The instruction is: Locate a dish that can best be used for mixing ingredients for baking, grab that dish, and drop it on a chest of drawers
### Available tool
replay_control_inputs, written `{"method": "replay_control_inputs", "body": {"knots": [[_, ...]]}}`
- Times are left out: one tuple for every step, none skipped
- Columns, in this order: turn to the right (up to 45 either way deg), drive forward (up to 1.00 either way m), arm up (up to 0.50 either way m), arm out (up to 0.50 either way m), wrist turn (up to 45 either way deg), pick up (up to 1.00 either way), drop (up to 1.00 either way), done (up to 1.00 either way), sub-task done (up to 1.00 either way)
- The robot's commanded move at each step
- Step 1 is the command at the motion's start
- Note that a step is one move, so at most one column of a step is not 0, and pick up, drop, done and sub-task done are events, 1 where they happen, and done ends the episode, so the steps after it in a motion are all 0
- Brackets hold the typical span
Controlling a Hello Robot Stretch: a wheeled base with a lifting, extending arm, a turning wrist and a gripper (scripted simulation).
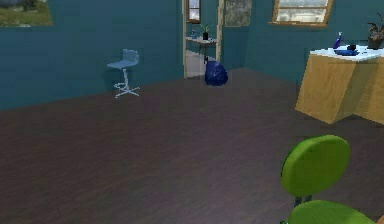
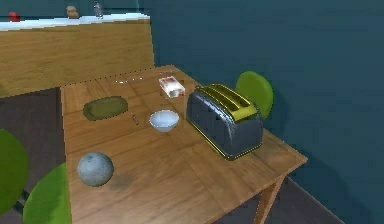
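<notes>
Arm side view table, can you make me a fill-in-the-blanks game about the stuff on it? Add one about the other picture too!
1. On the wooden table, the toaster stands to the ____ of the white bowl in the picture.
2. The chair behind the toaster is ____.
3. The ball on the table is ____.
4. In the forward view, the swivel chair by the teal wall is light ____.

Missing words: right, green, grey, blue.

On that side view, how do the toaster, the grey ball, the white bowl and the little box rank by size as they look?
1. the toaster, clearly largest
2. the grey ball, though it sits nearest the camera, so its lead is unsure
3. the white bowl and the little box look about alike, so they are not ranked
</notes>
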Motion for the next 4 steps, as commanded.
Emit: {"method": "replay_control_inputs", "body": {"knots": [[0.0,0.00,0.38,0.00,0.0,0.00,0.00,0.00,0.00],[0.0,0.00,0.00,0.50,0.0,0.00,0.00,0.00,0.00],[0.0,0.00,0.00,0.00,45.0,0.00,0.00,0.00,0.00],[0.0,0.00,0.00,0.00,45.0,0.00,0.00,0.00,0.00]]}}
